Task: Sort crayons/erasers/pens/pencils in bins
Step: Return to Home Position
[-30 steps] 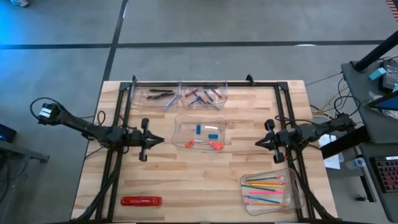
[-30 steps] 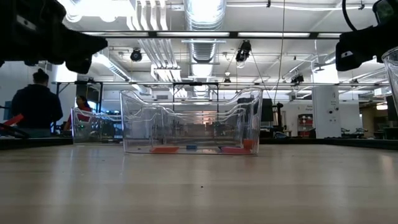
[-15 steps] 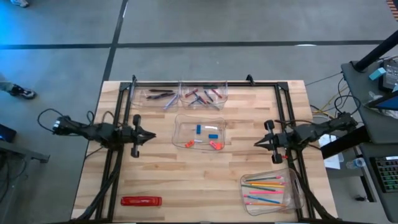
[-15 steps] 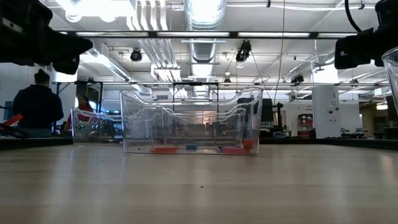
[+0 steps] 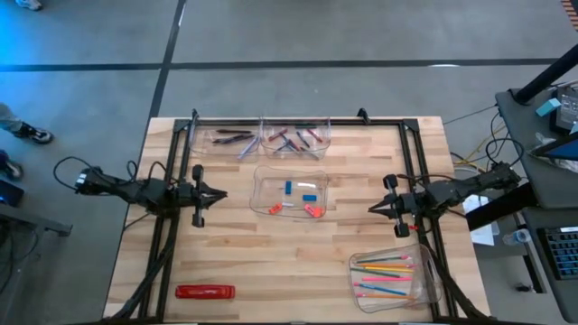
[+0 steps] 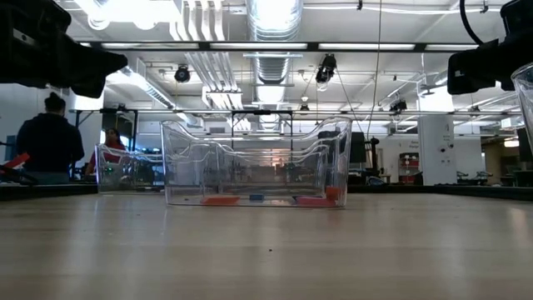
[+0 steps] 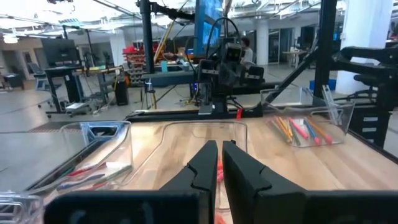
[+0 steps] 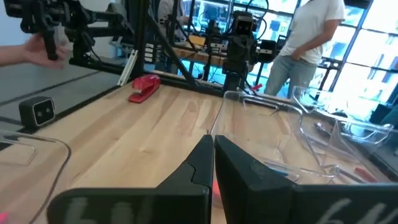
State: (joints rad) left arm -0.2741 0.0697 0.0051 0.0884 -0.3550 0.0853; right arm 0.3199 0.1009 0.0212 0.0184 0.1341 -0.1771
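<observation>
The left gripper (image 5: 219, 193) and right gripper (image 5: 373, 208) are seen closed and empty, flanking the eraser bin (image 5: 264, 178). Pencils (image 5: 385, 275) are held in another bin (image 5: 428, 282).

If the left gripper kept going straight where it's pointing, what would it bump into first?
Probably the clear bin holding the erasers at mid-table. The shut left gripper points right at it, though it may hover too high to hit the wall.

no legible text, labels or numbers (anywhere on view)
</observation>
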